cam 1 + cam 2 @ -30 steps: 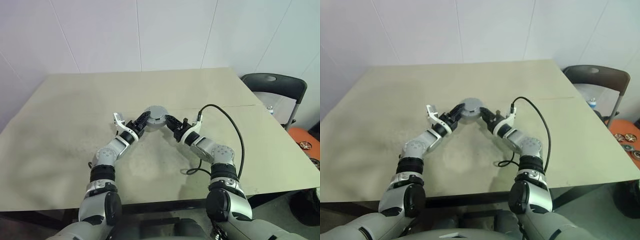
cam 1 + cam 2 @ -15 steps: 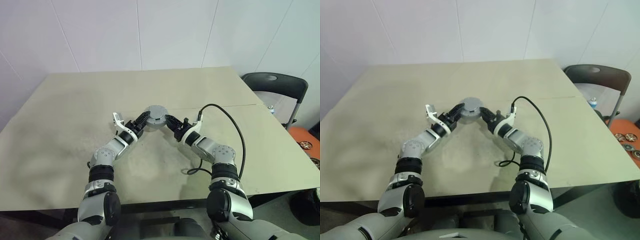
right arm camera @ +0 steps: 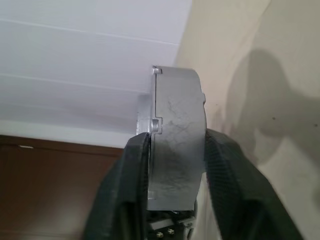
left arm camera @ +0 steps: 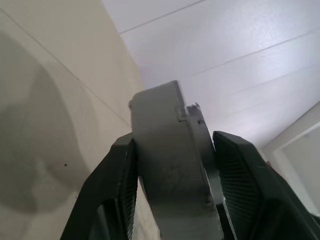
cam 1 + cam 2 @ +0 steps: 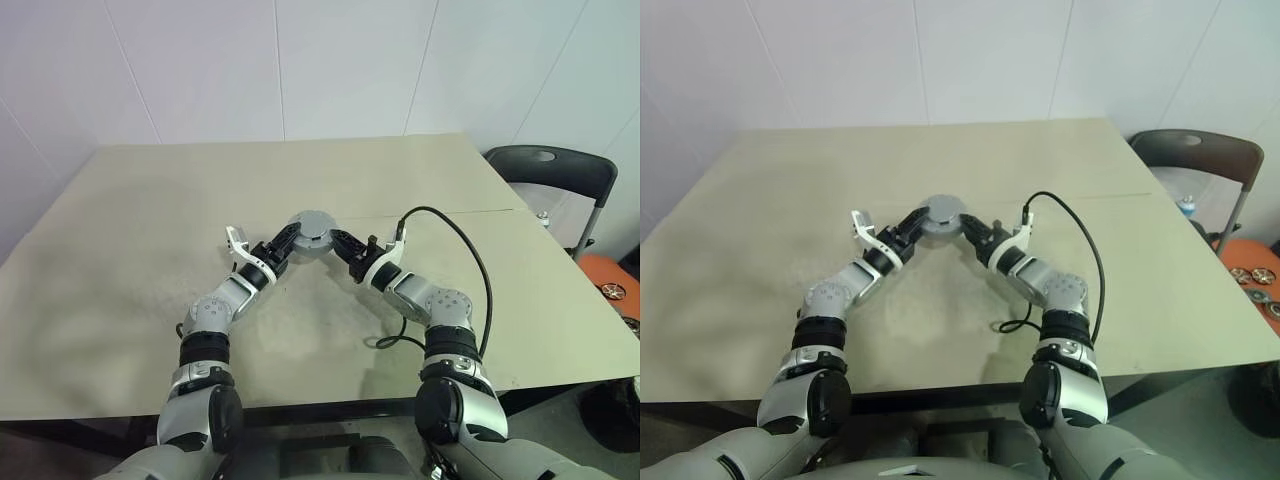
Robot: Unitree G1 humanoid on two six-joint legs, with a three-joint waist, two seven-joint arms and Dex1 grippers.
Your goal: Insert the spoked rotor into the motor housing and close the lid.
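Left eye view: the motor housing [image 5: 311, 233], a closed grey round case, sits mid-worktop [image 5: 150, 220], pinched from both sides by the left hand [image 5: 285, 242] and right hand [image 5: 341, 243]. A black cable [image 5: 470, 270] loops nearby.

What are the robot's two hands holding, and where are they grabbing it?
Both hold one round grey metal motor case above the table. The left gripper and the right gripper each clamp it across its flat faces, at opposite edges.
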